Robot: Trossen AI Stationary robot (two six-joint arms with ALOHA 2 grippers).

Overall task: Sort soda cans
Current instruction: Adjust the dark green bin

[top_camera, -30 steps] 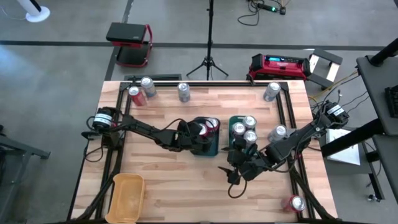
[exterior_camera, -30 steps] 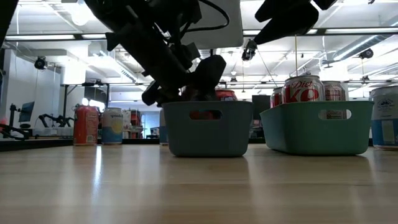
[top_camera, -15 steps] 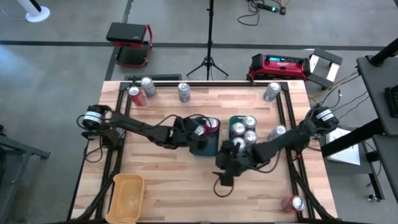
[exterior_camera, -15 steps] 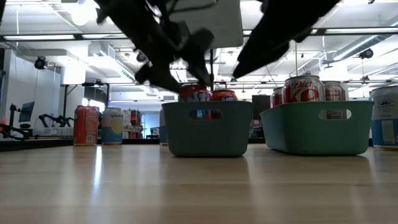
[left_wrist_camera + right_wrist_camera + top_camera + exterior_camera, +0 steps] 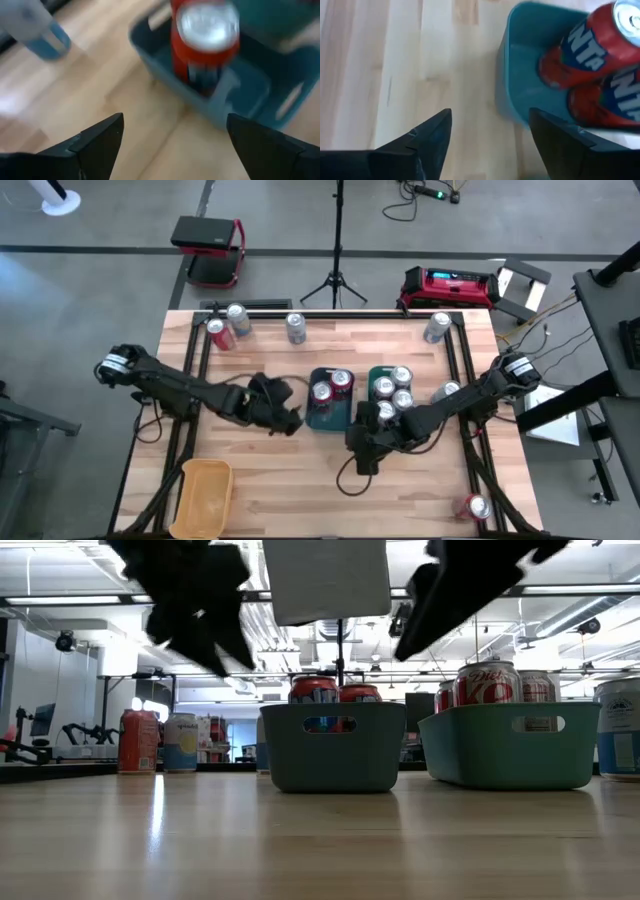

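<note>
Two red soda cans (image 5: pixel 331 387) stand upright in the left teal bin (image 5: pixel 328 416); one red can (image 5: pixel 202 35) and that bin show in the left wrist view. Several silver soda cans (image 5: pixel 394 388) fill the right teal bin (image 5: pixel 505 745). My left gripper (image 5: pixel 288 418) hangs open just left of the left bin, with nothing between its fingers (image 5: pixel 173 120). My right gripper (image 5: pixel 358 450) hovers open at the near side of the bins, and the red cans (image 5: pixel 592 60) lie ahead of its fingers (image 5: pixel 490 115).
Loose cans stand along the far edge: a red one (image 5: pixel 215 332) and silver ones (image 5: pixel 238 318), (image 5: pixel 296 328), (image 5: pixel 437 326). Another silver can (image 5: pixel 447 393) is right of the bins. A red can (image 5: pixel 473 506) sits at the near right corner, a yellow tray (image 5: pixel 203 495) at the near left.
My left gripper has drawn back from over the left teal bin toward the table's left edge and risen; a second red can now stands in that bin beside the first. My right gripper has gone toward the table's left, along the near side of the bins.
</note>
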